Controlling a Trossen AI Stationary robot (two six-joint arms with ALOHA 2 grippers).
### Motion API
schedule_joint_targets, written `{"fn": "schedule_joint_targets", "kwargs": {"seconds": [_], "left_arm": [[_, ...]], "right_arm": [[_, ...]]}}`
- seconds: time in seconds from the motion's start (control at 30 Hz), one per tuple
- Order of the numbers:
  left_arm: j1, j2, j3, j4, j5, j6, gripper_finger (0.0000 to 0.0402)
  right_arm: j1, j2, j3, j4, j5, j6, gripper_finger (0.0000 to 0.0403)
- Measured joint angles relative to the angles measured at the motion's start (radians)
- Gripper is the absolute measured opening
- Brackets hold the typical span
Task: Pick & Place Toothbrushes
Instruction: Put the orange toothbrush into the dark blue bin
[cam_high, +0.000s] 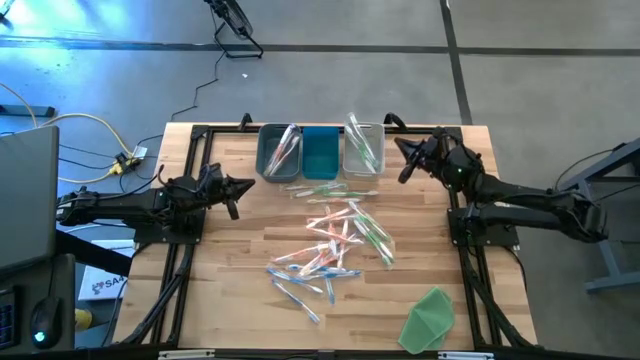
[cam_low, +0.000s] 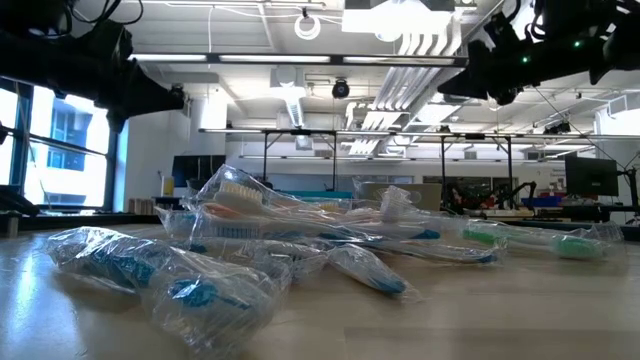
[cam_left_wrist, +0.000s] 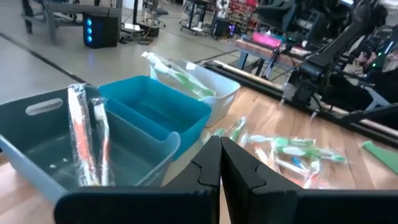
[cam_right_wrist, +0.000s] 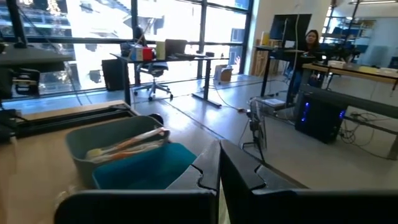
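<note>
Several toothbrushes (cam_high: 335, 235) in clear wrappers lie loose on the middle of the wooden table; the low view shows them close up (cam_low: 300, 240). At the far edge stand three bins. The grey-blue bin (cam_high: 280, 150) holds orange toothbrushes (cam_left_wrist: 87, 134), the teal bin (cam_high: 320, 150) shows nothing inside, and the pale bin (cam_high: 363, 148) holds green toothbrushes (cam_left_wrist: 186, 81). My left gripper (cam_high: 245, 186) hangs shut above the table's left side, near the grey-blue bin, and holds nothing. My right gripper (cam_high: 402, 152) is shut beside the pale bin, above the table's far right, also with nothing in it.
A folded green sheet (cam_high: 430, 320) lies at the near right corner. Black frame rails run along the table's left and right sides (cam_high: 180, 260). Bare wood shows left of the toothbrush pile (cam_high: 230, 260). A person sits at a desk far off in the room (cam_right_wrist: 311, 40).
</note>
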Motion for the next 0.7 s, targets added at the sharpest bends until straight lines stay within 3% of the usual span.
{"fn": "schedule_joint_targets", "kwargs": {"seconds": [0.17,0.37,0.7], "left_arm": [[0.0,0.067,0.0,0.095,0.039,0.003,0.0001],[0.0,0.24,0.0,0.24,0.048,0.039,0.0001],[0.0,0.534,0.131,0.261,0.05,0.037,0.0001]], "right_arm": [[-0.023,0.0,0.0,0.014,-0.025,0.0,0.0002],[-0.03,0.0,0.0,0.039,-0.071,0.0,0.0002],[-0.03,0.0,0.0,0.031,-0.071,0.0,0.0002]]}}
